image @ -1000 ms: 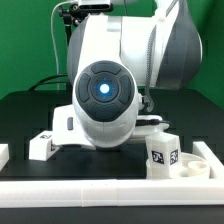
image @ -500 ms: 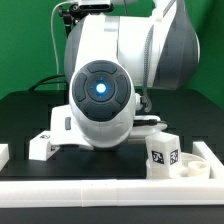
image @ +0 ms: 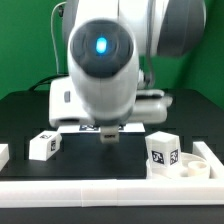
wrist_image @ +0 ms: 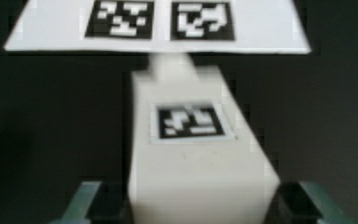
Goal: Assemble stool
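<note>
Stool leg (wrist_image: 194,140), white tagged block, is lying between the jaws of the gripper (wrist_image: 197,205), long axis running straight away from them toward the marker board (wrist_image: 265,40) beyond; jaws are flanking both its sides, whether clamping or merely bracketing cannot be told

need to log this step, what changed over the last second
The arm's white wrist rose in the exterior view, uncovering the tool. Its fingers now flank the white plastic block leg near the marker board; a firm grip cannot be confirmed. Unchanged: the loose white tagged block on the exterior view's left, the upright tagged leg and the round white seat on its right.
</note>
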Controlling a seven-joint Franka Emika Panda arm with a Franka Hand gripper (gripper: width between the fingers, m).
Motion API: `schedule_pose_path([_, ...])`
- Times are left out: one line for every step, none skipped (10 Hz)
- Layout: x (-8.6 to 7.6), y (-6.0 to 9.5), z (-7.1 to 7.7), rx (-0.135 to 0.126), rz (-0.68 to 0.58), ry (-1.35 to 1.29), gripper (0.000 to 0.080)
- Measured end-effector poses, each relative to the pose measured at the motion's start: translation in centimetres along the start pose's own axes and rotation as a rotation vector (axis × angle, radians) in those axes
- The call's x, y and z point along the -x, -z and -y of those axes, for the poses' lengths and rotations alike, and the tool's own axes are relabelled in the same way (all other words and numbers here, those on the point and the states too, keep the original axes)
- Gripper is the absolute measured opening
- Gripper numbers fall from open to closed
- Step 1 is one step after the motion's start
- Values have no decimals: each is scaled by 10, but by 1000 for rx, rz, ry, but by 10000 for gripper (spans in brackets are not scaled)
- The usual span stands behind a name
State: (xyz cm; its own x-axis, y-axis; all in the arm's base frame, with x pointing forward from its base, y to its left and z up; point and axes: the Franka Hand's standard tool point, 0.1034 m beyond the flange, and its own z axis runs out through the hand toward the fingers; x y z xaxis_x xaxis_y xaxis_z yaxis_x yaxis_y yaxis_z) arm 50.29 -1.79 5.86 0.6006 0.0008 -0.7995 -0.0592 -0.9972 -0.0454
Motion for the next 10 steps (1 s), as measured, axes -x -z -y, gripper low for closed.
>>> schedule_pose_path([9, 19, 6, -5, -54, -15, 343])
schedule_pose_path([23, 32, 13, -6, -61, -25, 343])
schedule_pose_path([19, 34, 13, -4, -83, -20, 343])
schedule_pose_path([1, 41, 12, 4, -193, -20, 343])
schedule_pose_path([1, 46, 13, 4, -275, -18, 343])
schedule_pose_path([1, 46, 12, 4, -330, -18, 343])
schedule_pose_path([-2, 50, 12, 6, -403, -18, 343])
schedule_pose_path([6, 55, 18, 3, -443, -31, 343])
schedule_pose_path([13, 66, 23, 5, -533, -24, 343])
schedule_pose_path([25, 72, 30, 1, -605, -26, 343])
